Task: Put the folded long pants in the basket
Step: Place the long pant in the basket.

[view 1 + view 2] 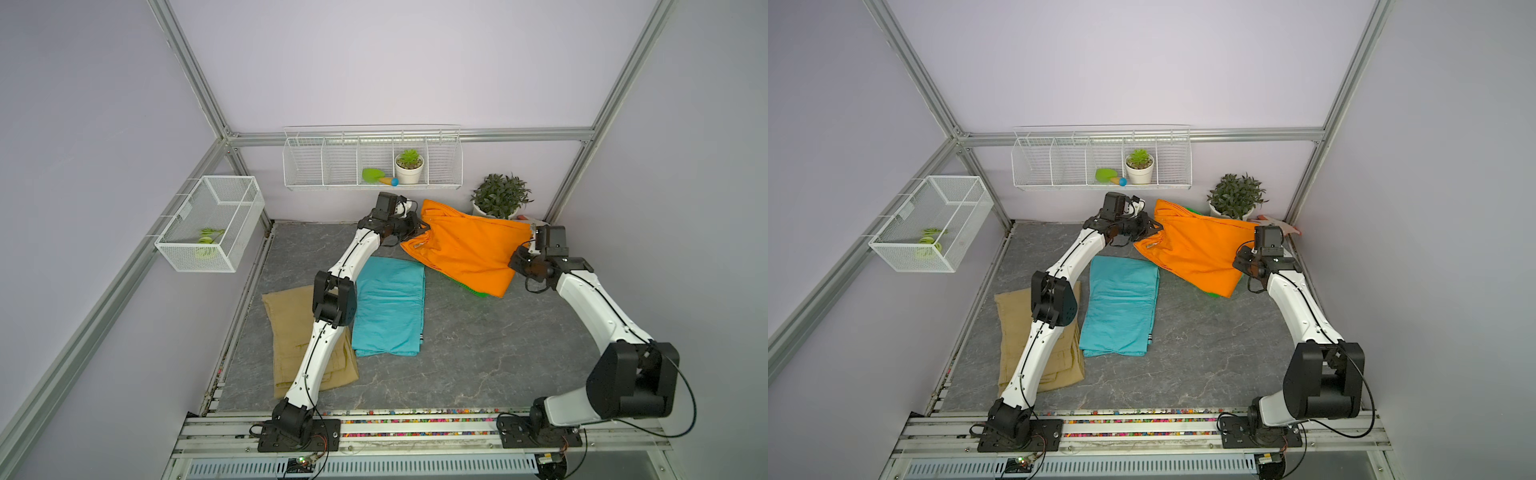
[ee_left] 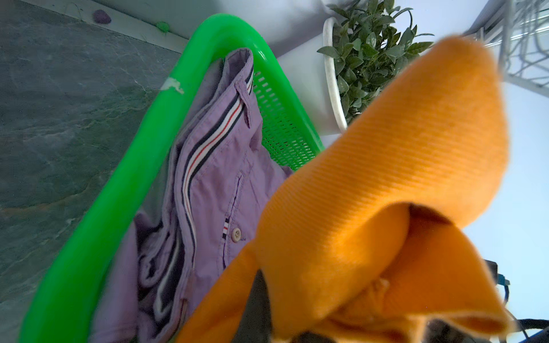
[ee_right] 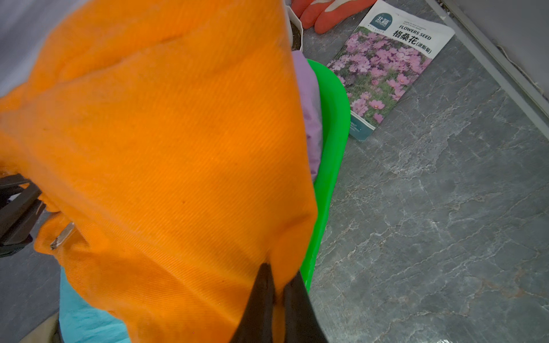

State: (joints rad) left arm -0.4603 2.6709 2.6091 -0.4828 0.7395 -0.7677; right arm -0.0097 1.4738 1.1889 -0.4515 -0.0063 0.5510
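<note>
You held the orange pants (image 1: 465, 249) stretched between both arms. The left gripper (image 1: 419, 229) was clamped narrowly on the waistband end, next to a small metal clasp (image 3: 61, 236). In the left wrist view the fabric draped over the jaws and partly hid them. The right gripper (image 3: 279, 280) was pinched on the opposite folded edge, its two dark tapered fingers nearly meeting through the cloth. The fabric was a bright twill with fine diagonal ribbing, hanging as a broad, slightly slack sheet.

Directly beneath it sat the basket (image 2: 118, 193), a glossy green plastic tub with a thick rounded rim and slotted mesh walls. Only a sliver of it showed in both top views. Inside lay the lilac pants (image 2: 214, 178), a smooth woven cloth, crumpled, with a striped band and a pale button.

The teal pants (image 1: 390, 307) lay flat as a long folded rectangle on the grey marbled table (image 1: 478, 365), apart from the basket. The khaki pants (image 1: 286, 328), a coarser tan cloth, lay just beside them, partly under the left arm (image 1: 328, 299).
</note>
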